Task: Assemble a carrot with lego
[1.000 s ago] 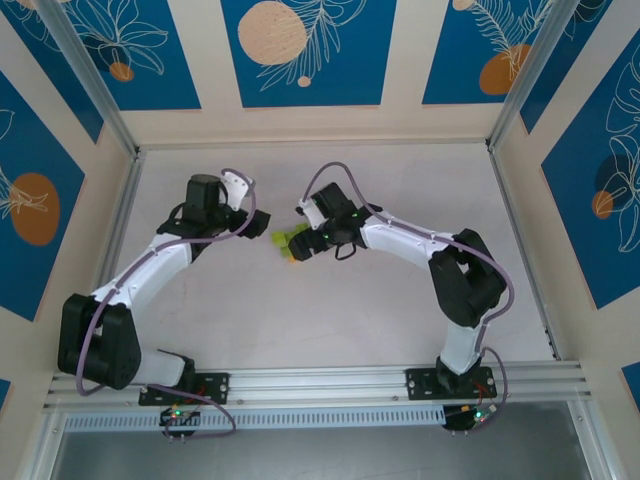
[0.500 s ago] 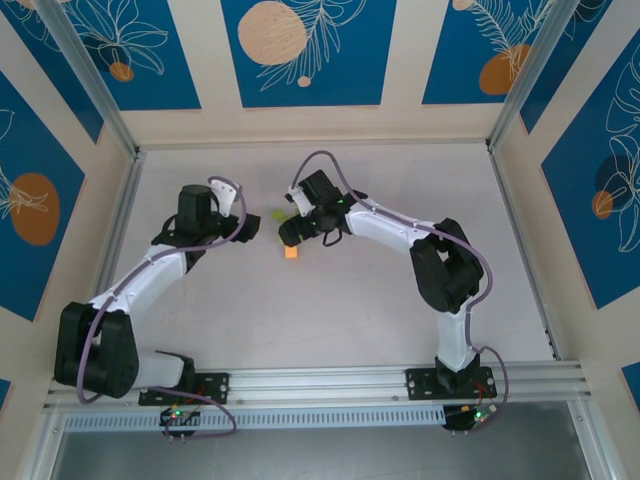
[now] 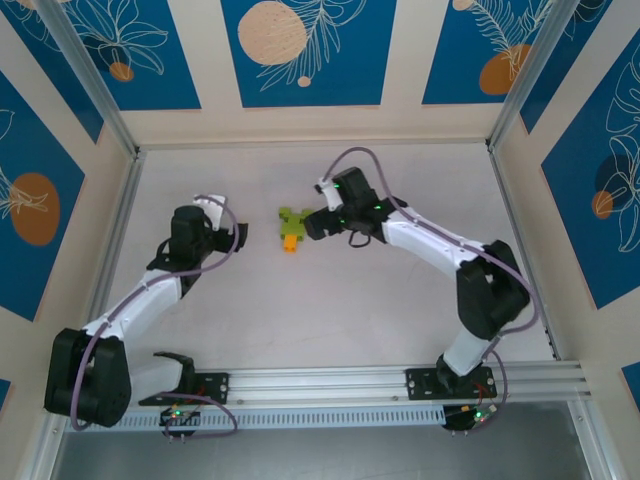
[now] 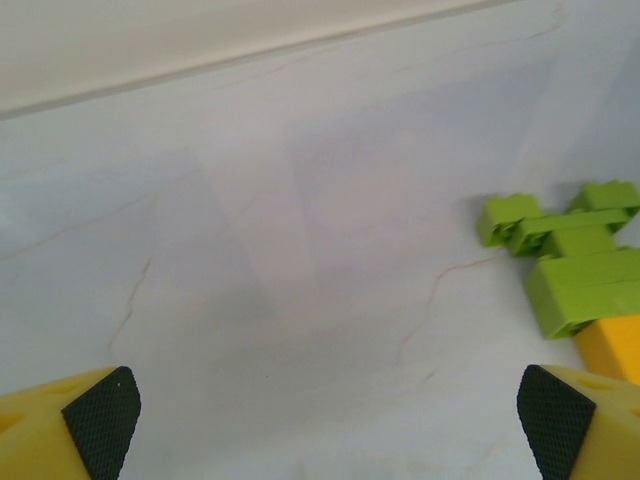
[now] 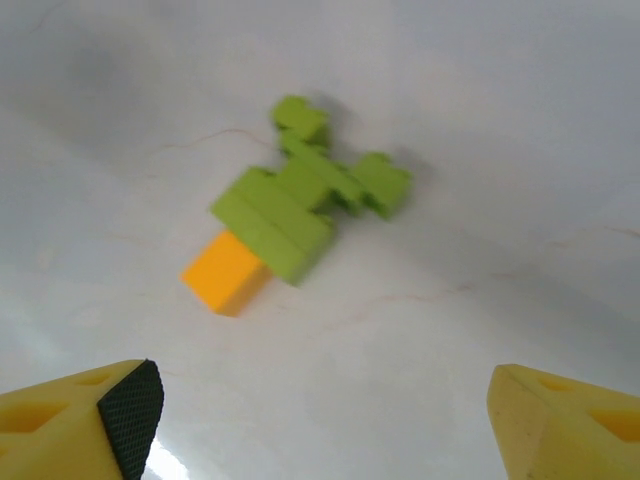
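The carrot (image 3: 292,226) lies flat on the table between the two arms: a spread cluster of lime-green lego with one orange brick (image 3: 291,245) as its near tip. In the right wrist view the carrot (image 5: 300,205) lies ahead of my open right gripper (image 5: 325,420), and the orange brick (image 5: 225,272) points toward the left finger. My right gripper (image 3: 313,223) stands just right of the carrot, apart from it. My left gripper (image 3: 238,235) is open a short way to its left. In the left wrist view the carrot (image 4: 572,265) sits at the right edge, beyond the left gripper (image 4: 330,430).
The pale table (image 3: 330,300) is boxed in by blue-patterned walls and a metal rail (image 3: 320,380) at the near edge. Bare surface lies in front of the carrot and out to both sides.
My right gripper has drawn back to the right off the carrot, which now lies uncovered. The left arm has pulled back to the left and a little nearer.
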Controlling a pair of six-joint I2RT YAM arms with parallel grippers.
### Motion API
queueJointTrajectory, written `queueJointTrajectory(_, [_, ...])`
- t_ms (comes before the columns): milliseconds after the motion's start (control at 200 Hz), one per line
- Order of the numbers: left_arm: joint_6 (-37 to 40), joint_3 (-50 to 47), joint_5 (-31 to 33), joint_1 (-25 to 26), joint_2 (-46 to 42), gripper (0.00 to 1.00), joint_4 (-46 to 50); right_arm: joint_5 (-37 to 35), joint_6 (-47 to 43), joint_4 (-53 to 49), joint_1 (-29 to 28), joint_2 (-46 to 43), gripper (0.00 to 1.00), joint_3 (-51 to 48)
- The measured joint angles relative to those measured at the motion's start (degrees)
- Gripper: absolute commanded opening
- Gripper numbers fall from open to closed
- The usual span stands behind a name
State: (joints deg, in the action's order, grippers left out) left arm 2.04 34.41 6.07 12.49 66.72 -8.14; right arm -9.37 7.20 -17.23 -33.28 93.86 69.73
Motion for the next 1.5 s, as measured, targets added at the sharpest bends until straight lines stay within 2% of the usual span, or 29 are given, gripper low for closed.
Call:
queueJointTrajectory(130, [-0.63,-8.96,4.96,-1.44,-0.55,1.0,-9.27,-2.51,-1.55,6.38,8.09,-7.74,0.88,-11.87])
queueJointTrajectory(230, [-0.63,-13.64,6.1,-3.21,2.54,1.0,-16.61,-4.72,-2.82,14.56,14.75,-13.4,0.89,-22.75])
queueJointTrajectory(315, [-0.66,-13.53,6.03,-4.39,8.17,0.99,-21.64,-5.73,-3.28,21.22,19.34,-16.96,0.89,-30.8])
queueJointTrajectory(410, [-0.63,-13.46,6.01,-4.68,10.75,0.99,-24.09,-6.21,-3.67,24.65,21.31,-17.59,0.89,-34.14])
queueJointTrajectory(450, [-0.61,-13.44,5.97,-4.96,11.76,0.99,-26.47,-5.6,-4.15,31.98,22.45,-17.77,0.89,-37.51])
queueJointTrajectory(580, [-1.55,-12.41,1.99,-9.35,16.57,0.99,-31.39,-5.25,-4.22,41.59,26.64,-16.94,0.89,-45.07])
queueJointTrajectory(745, [-0.98,-11.45,-3.21,-10.08,20.72,0.99,-34.27,-4.13,-3.96,52.68,29.22,-11.93,0.89,-46.66])
queueJointTrajectory(815, [-0.57,-11.65,-4.02,-9.94,21.07,0.99,-35.95,-3.21,-3.45,53.94,30.18,-10.43,0.9,-46.49])
queueJointTrajectory(830, [-0.44,-11.74,-4.04,-9.94,21.07,0.99,-36.22,-3.02,-3.21,54.25,30.45,-10.16,0.91,-46.49])
queueJointTrajectory(850, [-0.39,-11.82,-4.15,-9.92,21.07,0.99,-36.74,-2.78,-3.1,54.75,30.8,-9.75,1.0,-46.4])
queueJointTrajectory(980, [0.92,-12.98,-3.69,-8.2,21.07,0.99,-39.85,-1.57,-2.34,58.73,31.8,-7.87,0.99,-46.45])
queueJointTrajectory(1110, [1.05,-13.14,-1.7,-7.21,21.2,0.99,-40.3,-1.6,-2.75,64.85,30.49,-7.43,0.99,-49.48])
queueJointTrajectory(1500, [1.03,-13.14,-0.9,-7.61,21.22,0.99,-40.3,1.51,-2.03,63.67,32.98,-6.95,0.99,-47.32])
